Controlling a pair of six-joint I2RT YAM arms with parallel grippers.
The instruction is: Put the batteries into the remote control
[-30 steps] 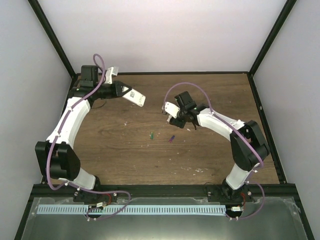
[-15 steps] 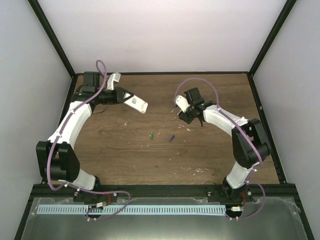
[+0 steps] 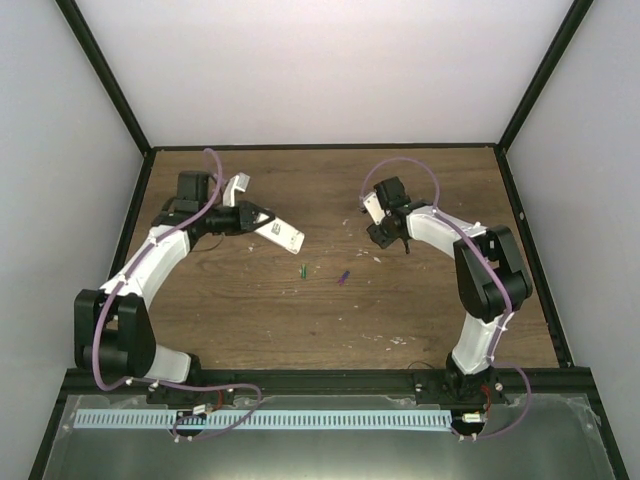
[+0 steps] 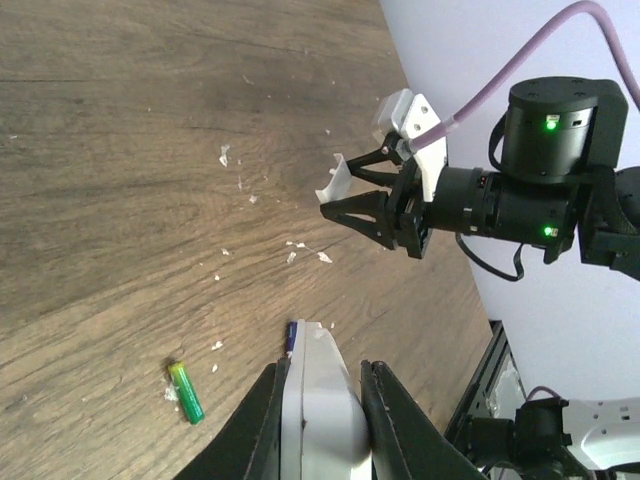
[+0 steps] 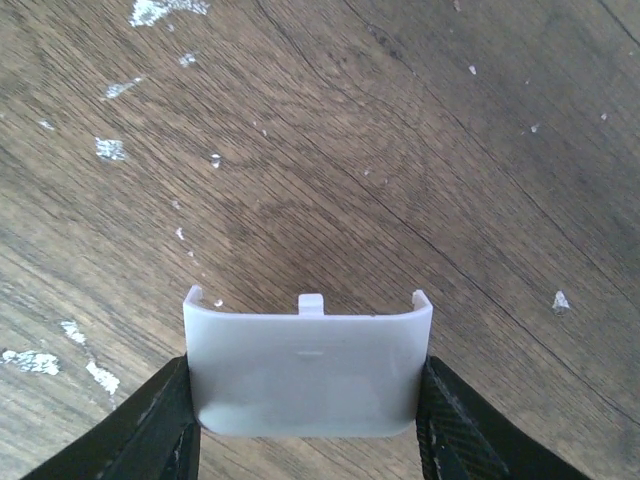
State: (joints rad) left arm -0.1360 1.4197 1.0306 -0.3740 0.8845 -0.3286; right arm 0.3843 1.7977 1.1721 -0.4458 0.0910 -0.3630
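My left gripper (image 3: 264, 221) is shut on the remote control (image 3: 285, 234), a slim white bar that sticks out toward the table's middle above the wood. In the left wrist view the remote control (image 4: 322, 400) sits between the fingers. On the table below lie the batteries. The green one (image 3: 303, 269) lies left of the purple one (image 3: 343, 278), and both are apart from either gripper. My right gripper (image 3: 374, 213), to the right, is shut on a small white squarish cover (image 5: 308, 375), held just above the wood.
The wooden table (image 3: 250, 310) carries small white flecks (image 4: 224, 155). A black frame borders it, and white walls rise behind and to the sides. The right arm's wrist and purple cable (image 4: 520, 60) show in the left wrist view.
The left gripper has carried the remote nearer and to the right, toward the batteries. The right gripper has moved right and slightly back with the cover. The batteries lie as before.
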